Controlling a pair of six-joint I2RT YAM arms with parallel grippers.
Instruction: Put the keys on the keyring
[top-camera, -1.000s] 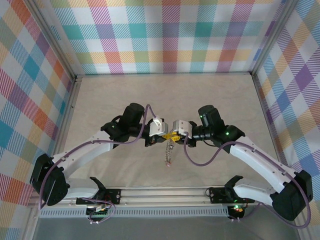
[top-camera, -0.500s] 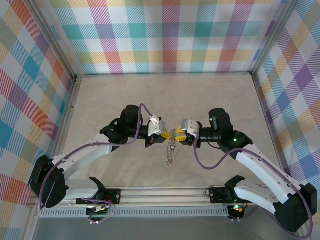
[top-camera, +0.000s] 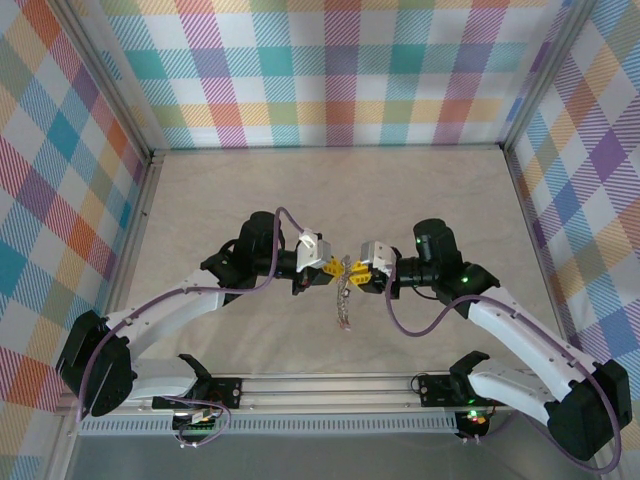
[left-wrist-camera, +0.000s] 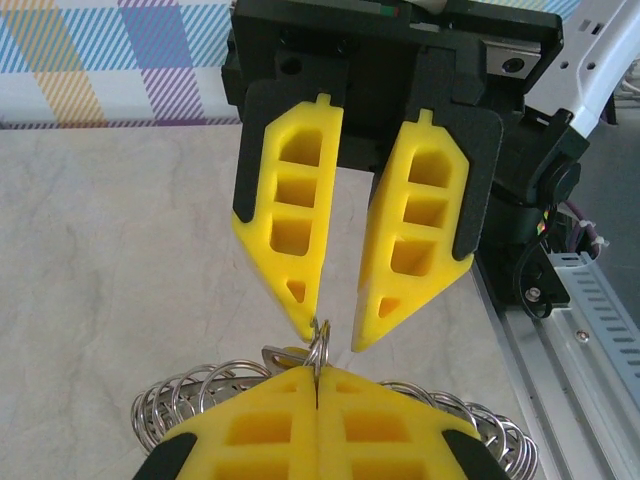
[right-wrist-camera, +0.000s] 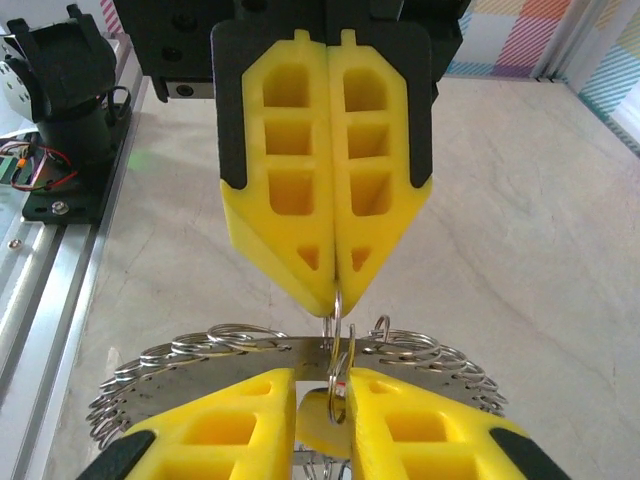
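Note:
The keyring (top-camera: 344, 305) is a silvery band strung with several small wire rings and hangs between the two grippers above the table. My left gripper (top-camera: 335, 267) is shut on one small ring (left-wrist-camera: 319, 348) at the top of the bunch (left-wrist-camera: 190, 395). My right gripper (top-camera: 352, 270) faces it tip to tip. Its jaws stand a little apart around that same ring (right-wrist-camera: 335, 345), which touches one finger (right-wrist-camera: 400, 420). A yellow key head (right-wrist-camera: 318, 425) hangs just below the gap, and its metal blade (left-wrist-camera: 283, 355) shows beside the ring. Other keys are hidden.
A beige table top (top-camera: 330, 190) lies under the arms, boxed in by plaid walls (top-camera: 330, 70) on three sides. The aluminium rail (top-camera: 330, 385) carrying both arm bases runs along the near edge.
The two grippers have drawn apart from their close overlap a second ago. The right arm swung out to the right, then eased back toward the ring. The keyring still hangs from the left gripper.

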